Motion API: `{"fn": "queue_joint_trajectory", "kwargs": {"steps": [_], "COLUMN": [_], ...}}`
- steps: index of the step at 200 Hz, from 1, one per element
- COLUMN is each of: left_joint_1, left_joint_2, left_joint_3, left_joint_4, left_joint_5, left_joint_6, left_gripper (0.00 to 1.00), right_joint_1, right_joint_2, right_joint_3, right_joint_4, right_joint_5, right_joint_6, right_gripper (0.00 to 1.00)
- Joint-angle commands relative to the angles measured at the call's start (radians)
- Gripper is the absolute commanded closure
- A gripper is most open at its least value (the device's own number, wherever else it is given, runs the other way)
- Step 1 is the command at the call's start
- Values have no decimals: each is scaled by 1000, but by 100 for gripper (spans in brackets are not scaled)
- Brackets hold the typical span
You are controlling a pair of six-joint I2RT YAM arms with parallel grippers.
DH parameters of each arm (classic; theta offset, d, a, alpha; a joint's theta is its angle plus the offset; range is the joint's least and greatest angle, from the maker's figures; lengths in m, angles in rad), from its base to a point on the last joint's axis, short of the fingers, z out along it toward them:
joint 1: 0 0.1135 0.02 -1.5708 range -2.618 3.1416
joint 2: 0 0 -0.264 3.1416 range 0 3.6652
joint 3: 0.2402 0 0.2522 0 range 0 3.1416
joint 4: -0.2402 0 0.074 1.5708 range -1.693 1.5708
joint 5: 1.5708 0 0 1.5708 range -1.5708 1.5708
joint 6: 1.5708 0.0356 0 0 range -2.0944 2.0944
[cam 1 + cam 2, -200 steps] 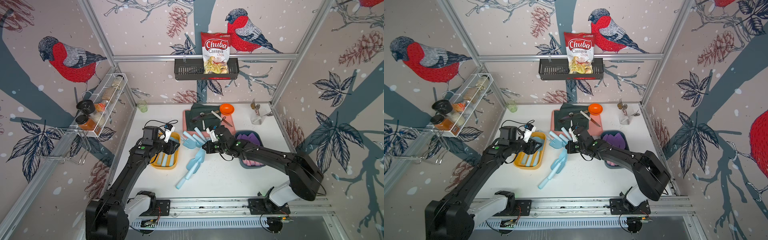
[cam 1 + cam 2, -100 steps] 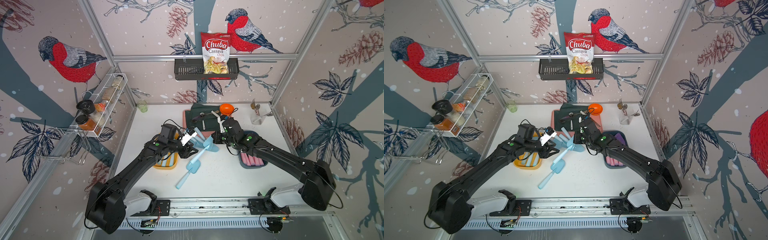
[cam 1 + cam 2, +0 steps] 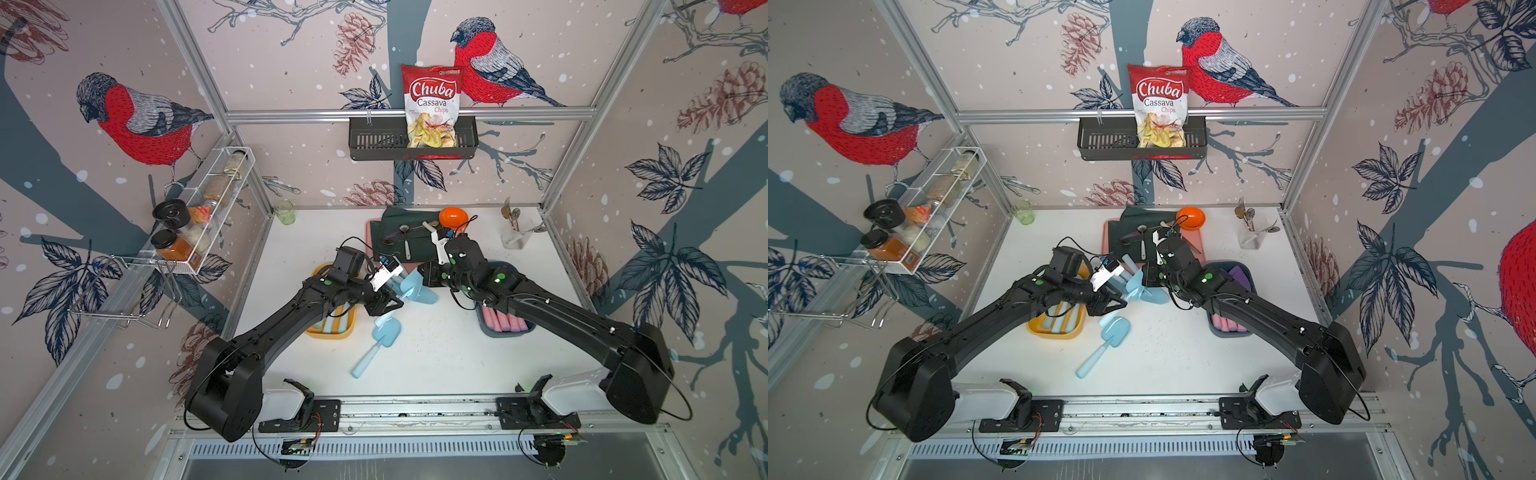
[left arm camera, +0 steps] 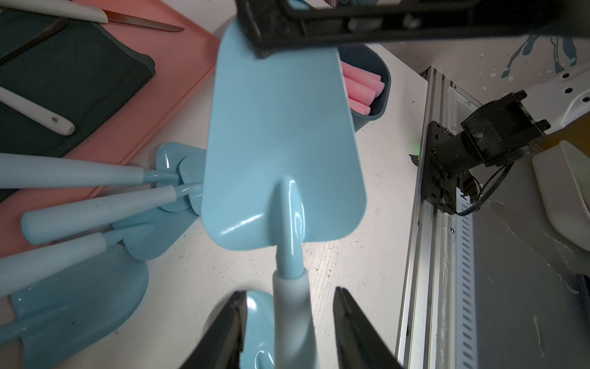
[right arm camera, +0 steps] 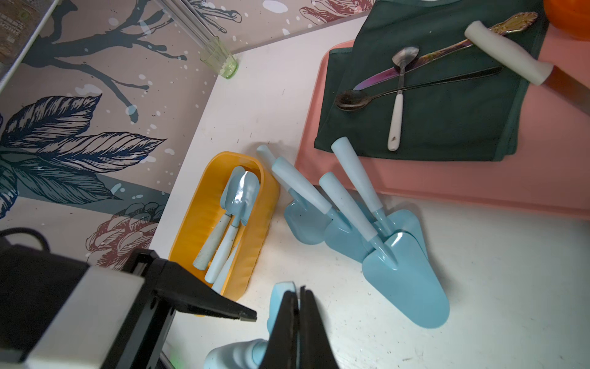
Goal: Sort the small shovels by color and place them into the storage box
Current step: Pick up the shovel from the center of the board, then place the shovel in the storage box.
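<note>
— What were the shovels like up close?
— Smooth plastic. The held shovel [image 4: 281,143] had a glossy light-blue blade, broad with rounded corners. Its handle was paler and matte, round and tapering.
— And the boxes?
— The yellow box [image 5: 198,198] was an oblong tub with rounded ends, and a few light-blue shovels [image 5: 238,204] lay lengthwise in it. The grey-blue box [image 4: 380,80] held the pink-handled shovels [image 4: 360,86], packed side by side. A fan of loose blue shovels [image 5: 351,220] lay on the white table [image 5: 479,287], their handles reaching over the edge of the pink tray [image 5: 447,179]. A lone shovel [image 3: 384,332] lay apart from them, nearer the arm bases.
— Who had hold of it?
— The right gripper [image 5: 299,289] was pinched tight on the tip of the blade, with the shovel lifted above the table between the two boxes. The left gripper [image 4: 289,292] had its jaws apart, one on either side of the handle, with a gap showing on each side.
</note>
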State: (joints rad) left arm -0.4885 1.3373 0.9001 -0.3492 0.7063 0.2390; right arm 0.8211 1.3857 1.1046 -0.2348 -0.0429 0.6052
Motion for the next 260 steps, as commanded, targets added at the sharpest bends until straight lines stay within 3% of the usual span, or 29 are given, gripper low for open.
{"fn": "queue_joint_trajectory", "kwargs": {"steps": [1, 18, 30, 39, 52, 72, 81, 95, 107, 130, 158, 200, 260], "left_joint_1": [-5, -9, -11, -12, -12, -12, -12, -9, 2, 62, 175, 224, 243], "left_joint_2": [15, 31, 37, 41, 43, 30, 21, 0, -20, -62, -90, -55, 3], "left_joint_3": [12, 21, 30, 34, 42, 39, 32, 23, 15, -10, -44, -99, -84], "left_joint_4": [31, 32, 31, 30, 29, 25, 20, 7, -6, -23, -41, -36, -75], "left_joint_5": [11, 10, 11, 20, 31, 20, -7, -96, -206, -421, -598, -735, -737], "left_joint_6": [-22, -31, -39, -42, -46, -59, -72, -92, -119, -166, -256, -293, -382], "left_gripper": [54, 58, 67, 77, 100, 100, 100, 100, 100, 100, 100, 100, 99], "right_joint_1": [5, 6, 9, 10, 13, 15, 15, 12, 6, -11, -19, -22, -23], "right_joint_2": [-16, -20, -21, -20, -19, -25, -32, -48, -68, -114, -156, -145, -140], "right_joint_3": [9, 12, 15, 17, 18, 18, 16, 5, -17, -84, -150, -167, -177], "right_joint_4": [53, 56, 55, 57, 58, 52, 46, 34, 28, 45, 71, 75, 60], "right_joint_5": [-11, -15, -18, -22, -27, -21, -9, 24, 45, 53, 52, 40, 41], "right_joint_6": [5, 5, 2, -1, -5, -12, -10, 4, 19, 49, 72, 77, 77], "right_gripper": [100, 100, 100, 100, 100, 98, 88, 59, 51, 50, 50, 50, 50]}}
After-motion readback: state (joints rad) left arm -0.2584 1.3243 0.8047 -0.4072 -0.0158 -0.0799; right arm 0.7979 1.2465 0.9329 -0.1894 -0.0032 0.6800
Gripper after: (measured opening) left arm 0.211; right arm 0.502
